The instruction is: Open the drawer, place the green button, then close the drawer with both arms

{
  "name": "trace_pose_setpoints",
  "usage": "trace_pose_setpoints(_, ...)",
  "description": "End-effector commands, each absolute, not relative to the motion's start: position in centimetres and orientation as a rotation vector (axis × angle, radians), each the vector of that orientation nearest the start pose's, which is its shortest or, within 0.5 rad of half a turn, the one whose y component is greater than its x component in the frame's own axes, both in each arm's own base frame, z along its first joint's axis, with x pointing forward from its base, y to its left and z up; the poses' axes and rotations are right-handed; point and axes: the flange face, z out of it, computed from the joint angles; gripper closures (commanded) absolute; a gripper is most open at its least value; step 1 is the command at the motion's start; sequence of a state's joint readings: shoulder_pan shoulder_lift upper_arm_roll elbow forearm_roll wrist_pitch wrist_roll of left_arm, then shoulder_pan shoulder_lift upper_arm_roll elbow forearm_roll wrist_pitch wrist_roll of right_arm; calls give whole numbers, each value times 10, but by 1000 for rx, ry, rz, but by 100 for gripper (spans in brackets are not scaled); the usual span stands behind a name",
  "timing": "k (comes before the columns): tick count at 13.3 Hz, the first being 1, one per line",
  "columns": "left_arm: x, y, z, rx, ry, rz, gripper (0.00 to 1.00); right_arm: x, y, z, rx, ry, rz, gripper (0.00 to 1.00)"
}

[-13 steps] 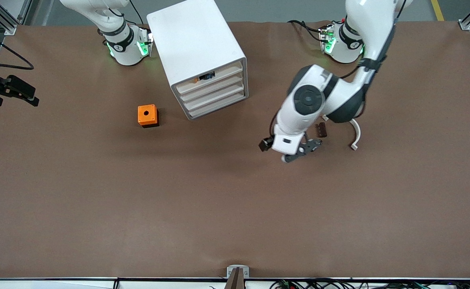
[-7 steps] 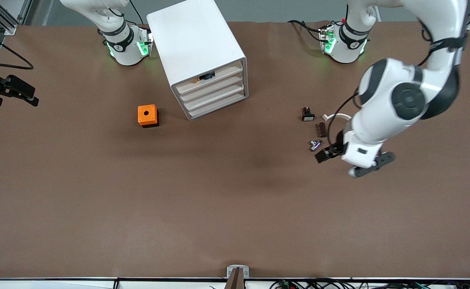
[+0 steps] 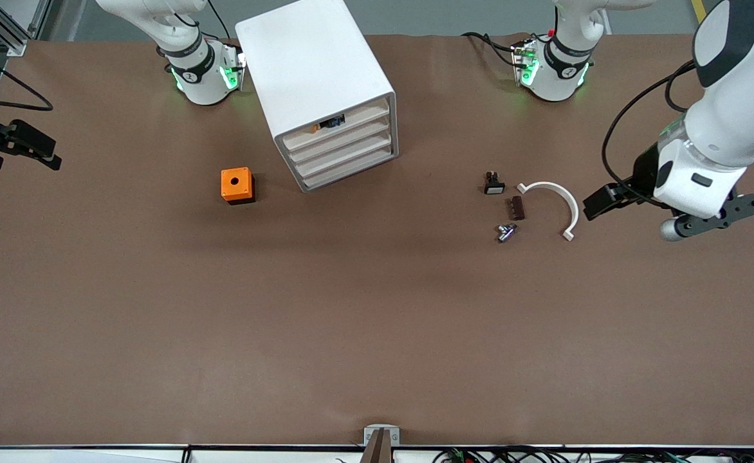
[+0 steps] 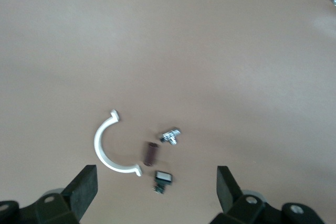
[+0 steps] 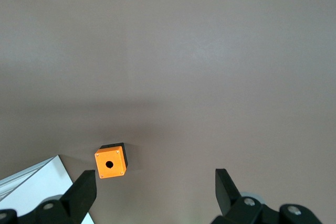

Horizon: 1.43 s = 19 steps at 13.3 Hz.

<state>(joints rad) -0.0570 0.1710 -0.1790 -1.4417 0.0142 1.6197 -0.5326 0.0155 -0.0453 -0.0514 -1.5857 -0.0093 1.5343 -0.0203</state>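
The white cabinet stands between the arm bases, its four drawers shut; the drawer is the lowest one. The button lies among the small parts. My left gripper hangs open and empty over bare table, toward the left arm's end from the small parts. Its wrist view shows the left gripper high above those parts. My right gripper waits at the right arm's end of the table. The right gripper is open and empty, high above the table.
An orange box with a hole sits beside the cabinet. A black button with white face, a brown piece, a metal fitting and a white arc lie together.
My left arm has swung from over the small parts toward its own end of the table, uncovering them. The right arm has not moved.
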Motion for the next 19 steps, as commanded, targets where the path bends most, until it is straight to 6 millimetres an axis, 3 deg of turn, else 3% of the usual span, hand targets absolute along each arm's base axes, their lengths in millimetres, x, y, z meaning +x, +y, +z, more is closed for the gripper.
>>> trace_pose_setpoints(1,587,-127,609,-3066,-366,-43,0,533,-22,645,-3159,23,6,0)
trace_pose_setpoints(7,579,-98,618,-3055,-336,20,0,533,-23,649,-3161,26,-4,0)
trace_pose_setpoints(12,568,-69,637,-3064,-299,25,0,533,-25,651,-3162,31,-9,0)
trace_pose_setpoints(13,559,-62,649,-3064,-289,15,0,533,-24,651,-3162,29,-9,0)
trace_pose_setpoints(19,535,-46,672,-3092,-190,45,0,533,-24,650,-3162,31,-6,0)
